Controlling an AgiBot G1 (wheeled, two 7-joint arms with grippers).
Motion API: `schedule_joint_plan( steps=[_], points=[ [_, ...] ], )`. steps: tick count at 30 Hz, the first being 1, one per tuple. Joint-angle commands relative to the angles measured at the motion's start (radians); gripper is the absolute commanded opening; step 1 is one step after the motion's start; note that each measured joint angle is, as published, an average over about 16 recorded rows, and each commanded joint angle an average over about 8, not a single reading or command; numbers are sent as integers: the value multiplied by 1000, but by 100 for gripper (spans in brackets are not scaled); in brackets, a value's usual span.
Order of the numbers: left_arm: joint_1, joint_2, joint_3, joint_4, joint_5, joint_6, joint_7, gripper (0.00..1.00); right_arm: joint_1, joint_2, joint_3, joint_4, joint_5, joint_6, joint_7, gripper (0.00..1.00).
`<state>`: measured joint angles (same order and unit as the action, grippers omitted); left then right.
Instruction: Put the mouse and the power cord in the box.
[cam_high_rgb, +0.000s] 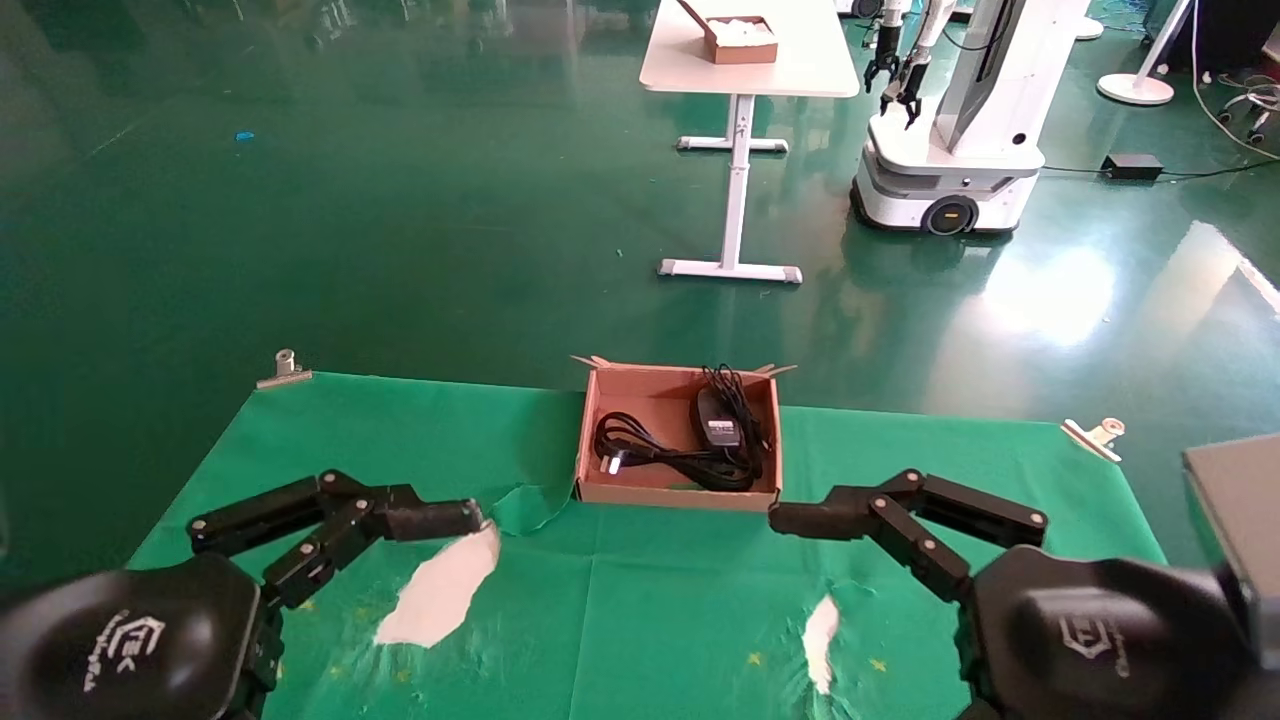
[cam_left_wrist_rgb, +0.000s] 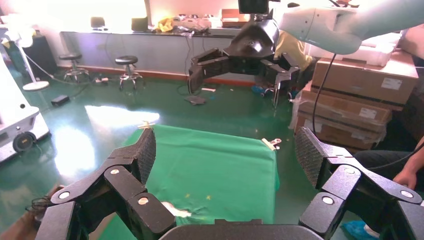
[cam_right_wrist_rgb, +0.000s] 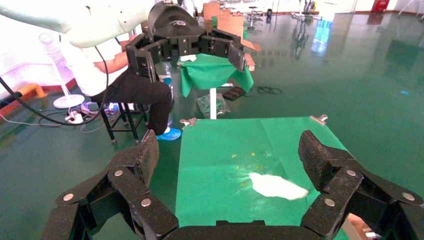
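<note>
Mouse (cam_high_rgb: 716, 423) and power cord (cam_high_rgb: 655, 455) both lie inside the box (cam_high_rgb: 590, 440), which sits at the middle of the table's far edge on the green cloth (cam_high_rgb: 660, 600). The mouse rests toward the box's right side with its thin cable bunched around it; the thick cord is coiled across the floor of the box, its pronged plug near the left wall. We judge the task to be at its end, with nothing left on the cloth to collect.

Our left gripper (cam_high_rgb: 455, 520) hangs over the near-left part of the table and our right gripper (cam_high_rgb: 800, 520) over the near-right part, just short of the box's near-right corner. Both have their jaws spread wide and hold nothing, as each wrist view confirms. The next move, we think, asks only for pulling the arms clear.

Where the two cables overlap in the box we cannot separate them, and the mouse's USB plug is not to be made out. White patches show where the cloth is torn.
</note>
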<state>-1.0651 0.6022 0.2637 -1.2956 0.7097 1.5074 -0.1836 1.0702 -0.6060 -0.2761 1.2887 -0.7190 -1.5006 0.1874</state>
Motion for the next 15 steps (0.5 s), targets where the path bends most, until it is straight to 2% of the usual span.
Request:
schedule_joint_plan(
  steps=[1, 15],
  points=[
    [11, -11, -19, -14, -23, 14, 7, 100, -2, 3, 2, 3, 6, -2, 0, 100],
    [-4, 4, 7, 5, 9, -5, -2, 100, 2, -3, -2, -3, -6, 3, 0, 100]
  ],
)
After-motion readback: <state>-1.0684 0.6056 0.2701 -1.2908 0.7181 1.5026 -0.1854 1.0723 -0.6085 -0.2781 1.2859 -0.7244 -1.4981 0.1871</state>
